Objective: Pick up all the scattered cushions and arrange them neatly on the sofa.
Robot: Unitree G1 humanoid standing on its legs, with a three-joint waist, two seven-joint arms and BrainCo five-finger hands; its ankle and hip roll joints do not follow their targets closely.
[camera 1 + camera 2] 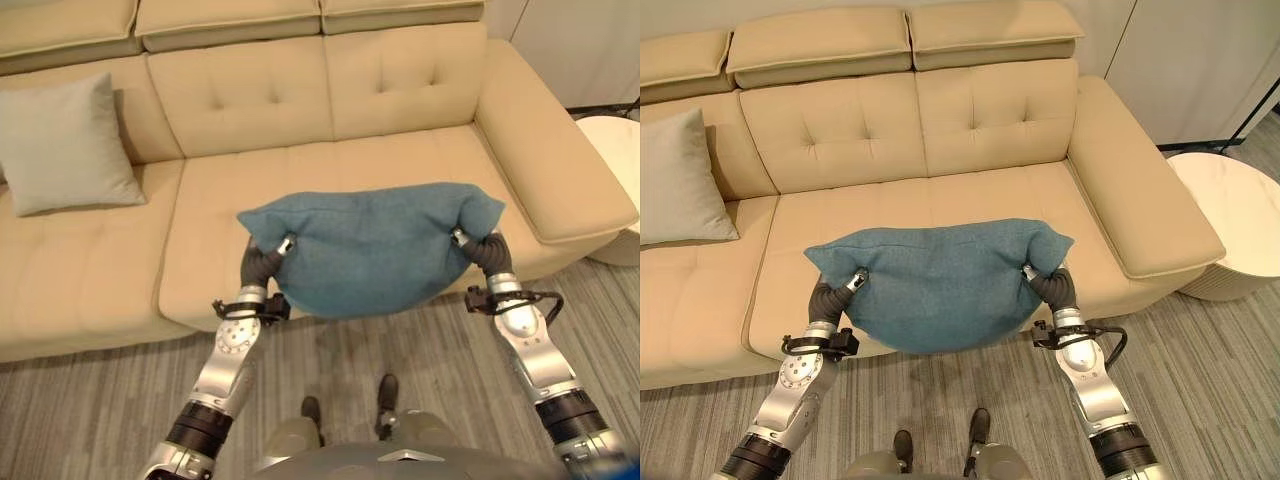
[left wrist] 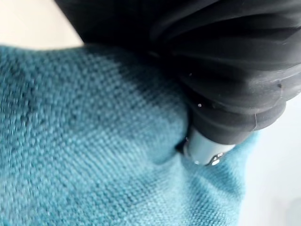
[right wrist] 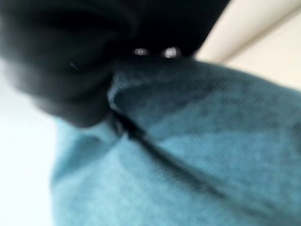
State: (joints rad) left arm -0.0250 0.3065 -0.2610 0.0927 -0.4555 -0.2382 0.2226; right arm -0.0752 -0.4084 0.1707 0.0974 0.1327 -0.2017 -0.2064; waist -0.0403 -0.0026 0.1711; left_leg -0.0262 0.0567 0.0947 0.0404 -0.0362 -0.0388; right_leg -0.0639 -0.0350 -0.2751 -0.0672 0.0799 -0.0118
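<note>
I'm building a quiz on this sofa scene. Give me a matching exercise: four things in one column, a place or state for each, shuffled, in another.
1. teal cushion
2. grey cushion
3. sofa
4. round white table

A. leaning on the sofa's backrest, at the robot's left
B. on the floor beside the sofa's armrest
C. held at two corners by the left robot hand and right robot hand
D. beige, button-tufted

1-C, 2-A, 3-D, 4-B

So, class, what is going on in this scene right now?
A humanoid robot holds a teal cushion up in front of a beige sofa, gripping one end with its left robot hand and the other with its right robot hand. The cushion hangs over the seat's front edge, not yet set down. A grey cushion already leans against the sofa's backrest.
</note>
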